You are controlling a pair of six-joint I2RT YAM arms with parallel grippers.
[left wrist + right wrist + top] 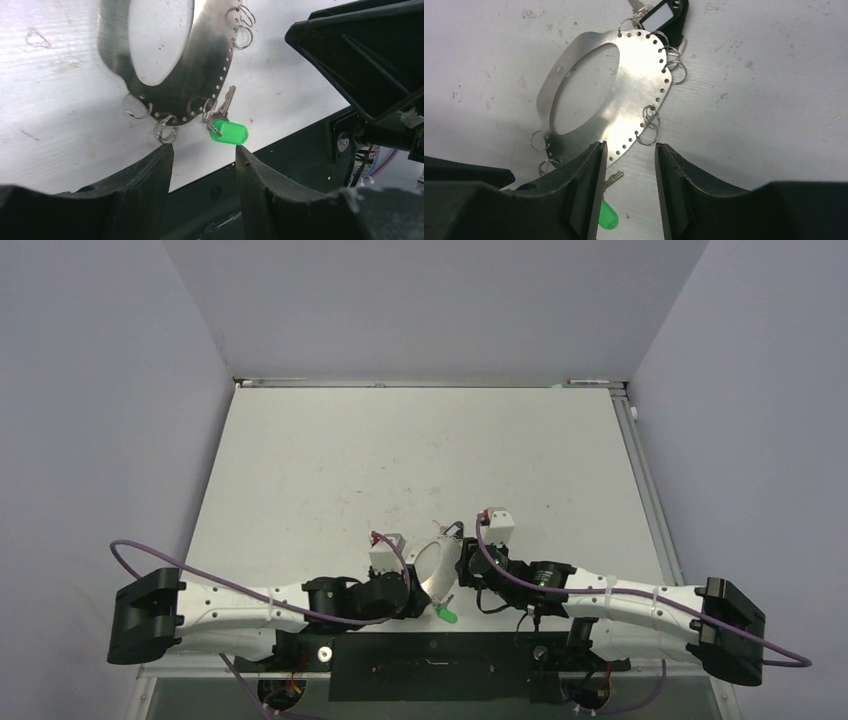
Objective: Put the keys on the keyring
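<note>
Both arms are folded inward at the bottom centre of the top view; the keyring [432,565] lies flat on the table [420,460] between the two wrists.

The keyring is a flat shiny metal plate, not a wire loop; it has a big oval cut-out and a row of small holes along one curved edge; several small rings [651,117] hang through those holes.

Left gripper [204,150]: jaws apart, nothing between them; the gap is at the bottom middle of the left wrist view; the plate fills the upper middle of that view.

The green key [228,133] lies on the table just past that gap, just below the plate's lower edge; its metal blade points up and right alongside the holed edge. It looks hooked to a ring at the plate's edge; can't confirm.

Right gripper [630,146]: jaws apart, not clamped on anything. The plate's lower tip shows in the gap between the fingertips; can't tell if it touches either one.

The black-tagged key [664,15] is at the top of the right wrist view, against the plate's top edge; its tag has a white label, and part of it is cut off by the frame. The green tag is half hidden behind the left-hand finger at the bottom of that same view.
</note>
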